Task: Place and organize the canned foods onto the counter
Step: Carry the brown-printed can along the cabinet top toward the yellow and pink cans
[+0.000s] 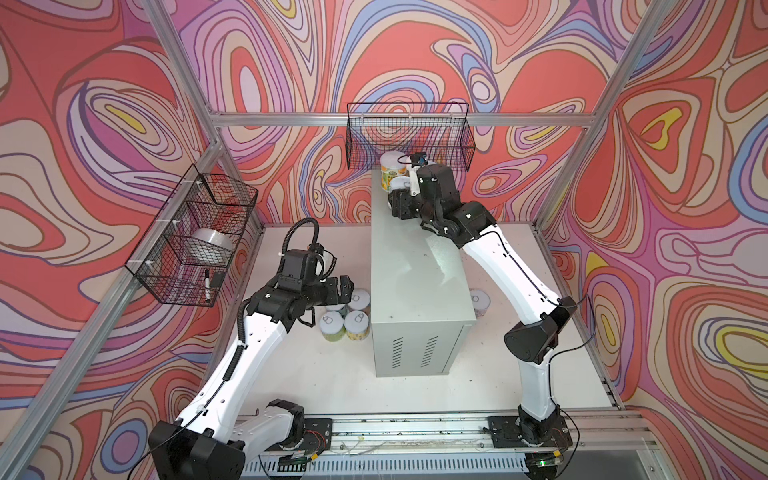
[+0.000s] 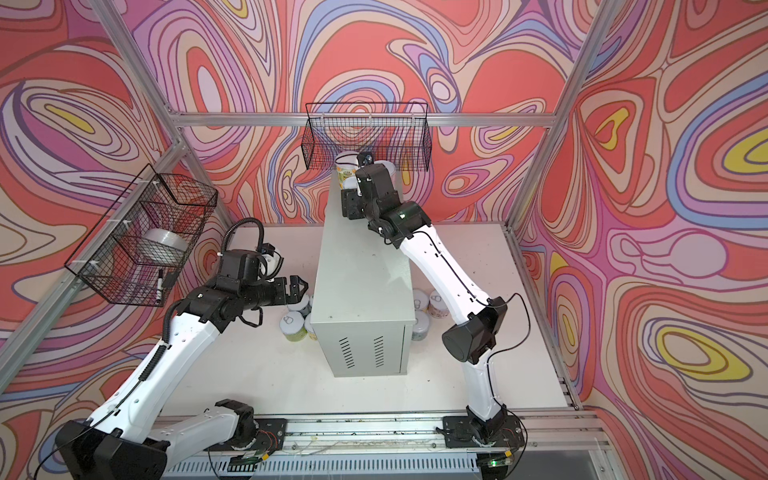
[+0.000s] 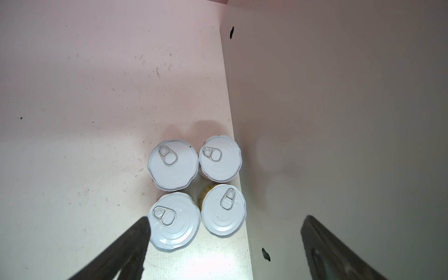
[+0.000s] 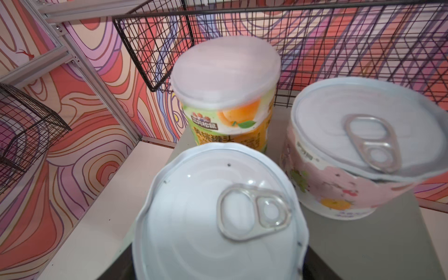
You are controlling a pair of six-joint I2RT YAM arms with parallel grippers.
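The counter (image 1: 415,270) stands in the centre of both top views, on the white table (image 1: 332,374).

**Right arm.** The right gripper (image 1: 399,192) is at the upper end of the counter, in the upper centre of the frame. Its jaws are closed on a can (image 4: 218,213) that fills the lower centre of the right wrist view. The jaws show only as dark parts under the can's lid. Two further cans stand upright on the counter top just behind it: a yellow can (image 4: 225,109) and a pink can (image 4: 339,174), both below the wire basket (image 1: 409,137).

**Left arm.** The left gripper (image 1: 348,289) hangs left of the counter with its jaws wide apart and nothing between them. A group of four cans (image 3: 173,164) stands upright below it on the table, packed two by two beside the counter's side wall.

**Remaining cans.** Three more cans (image 2: 438,305) stand on the table to the right of the counter.
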